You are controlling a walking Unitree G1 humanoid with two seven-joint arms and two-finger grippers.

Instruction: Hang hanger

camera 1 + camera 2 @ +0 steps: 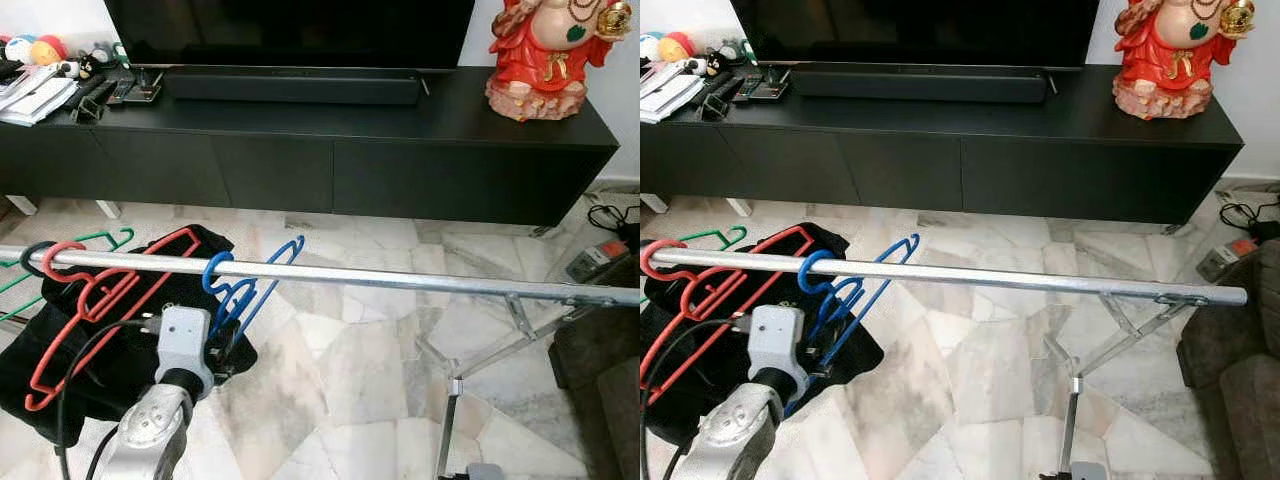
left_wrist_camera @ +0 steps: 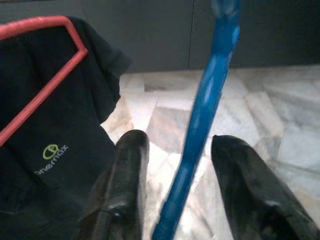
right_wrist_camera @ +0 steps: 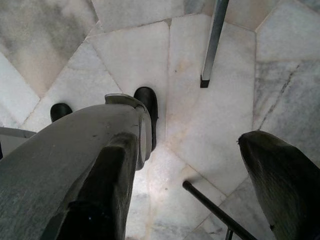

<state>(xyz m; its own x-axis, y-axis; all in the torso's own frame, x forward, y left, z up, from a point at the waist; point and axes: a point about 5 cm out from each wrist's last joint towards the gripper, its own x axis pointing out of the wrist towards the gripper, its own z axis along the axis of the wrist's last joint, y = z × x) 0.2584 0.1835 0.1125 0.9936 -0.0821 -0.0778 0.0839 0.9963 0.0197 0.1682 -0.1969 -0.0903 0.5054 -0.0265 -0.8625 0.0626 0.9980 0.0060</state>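
A silver rail (image 1: pixel 400 278) runs across in front of me. A blue hanger (image 1: pixel 255 285) is hooked over it, beside an empty red hanger, a black hanger that carries a black shirt (image 1: pixel 60 370) and a green hanger (image 1: pixel 100 238) at the far left. My left gripper (image 1: pixel 222 345) reaches up from below the rail to the blue hanger. In the left wrist view the gripper (image 2: pixel 180 140) is open, with the blue hanger's bar (image 2: pixel 205 110) between its fingers and a gap on each side. My right gripper (image 3: pixel 192 140) hangs open over the marble floor.
A long black TV cabinet (image 1: pixel 300 150) stands behind the rail, with a soundbar (image 1: pixel 295 85), a red figurine (image 1: pixel 545 55) and clutter at its left end. The rack's folding legs (image 1: pixel 455 390) stand at the right. A power strip (image 1: pixel 600 260) and a dark sofa (image 1: pixel 610 370) sit at the far right.
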